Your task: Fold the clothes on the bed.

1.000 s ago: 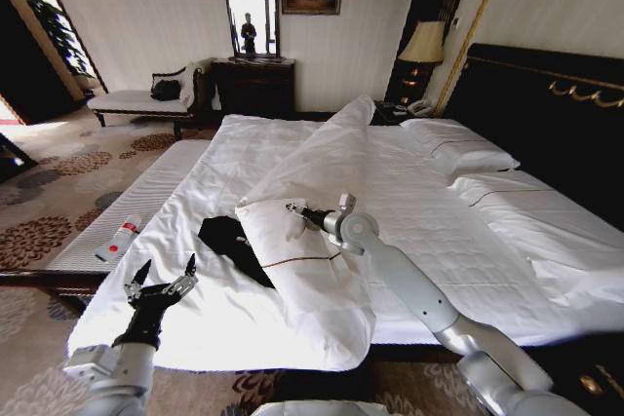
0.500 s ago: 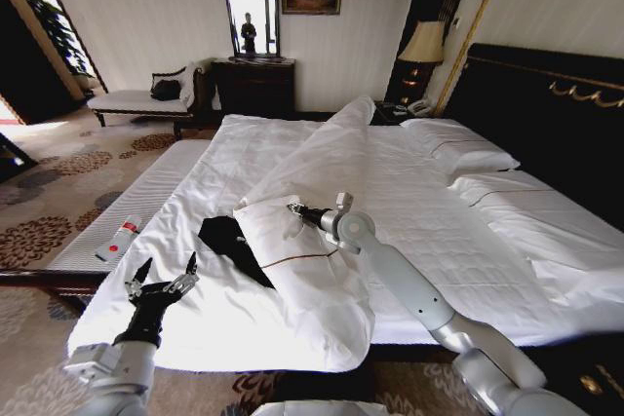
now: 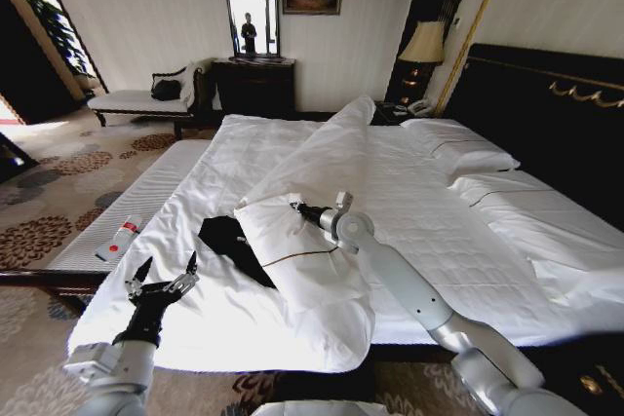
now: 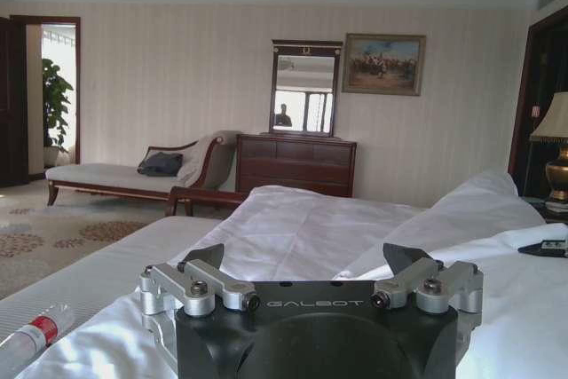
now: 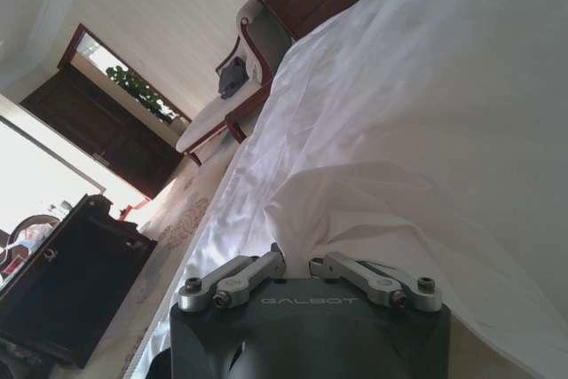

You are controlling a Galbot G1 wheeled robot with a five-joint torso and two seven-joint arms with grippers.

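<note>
The clothes, a black T-shirt (image 3: 226,241), lie on the bed (image 3: 458,241) near its foot, with the right part hidden under a white pillow (image 3: 312,172). My right gripper (image 3: 295,207) reaches across the bed and is shut on a corner of that pillow just right of the shirt. The right wrist view shows its fingers (image 5: 248,274) closed together on a white fold (image 5: 355,193). At the bed's near left corner my left gripper (image 3: 168,264) hovers, open and holding nothing. In the left wrist view the left gripper (image 4: 304,256) has its jaws spread wide above the sheet.
A white-and-red bottle (image 3: 119,238) lies on the narrow white bench (image 3: 146,192) left of the bed. Behind stand a chaise (image 3: 146,99), a dark dresser (image 3: 253,85) with a mirror, and a lamp (image 3: 423,44). Pillows (image 3: 463,153) lie against the dark headboard (image 3: 546,114).
My right wrist has shifted slightly to the left, and the pillow it holds has smoothed out by the shirt. The left arm has not moved.
</note>
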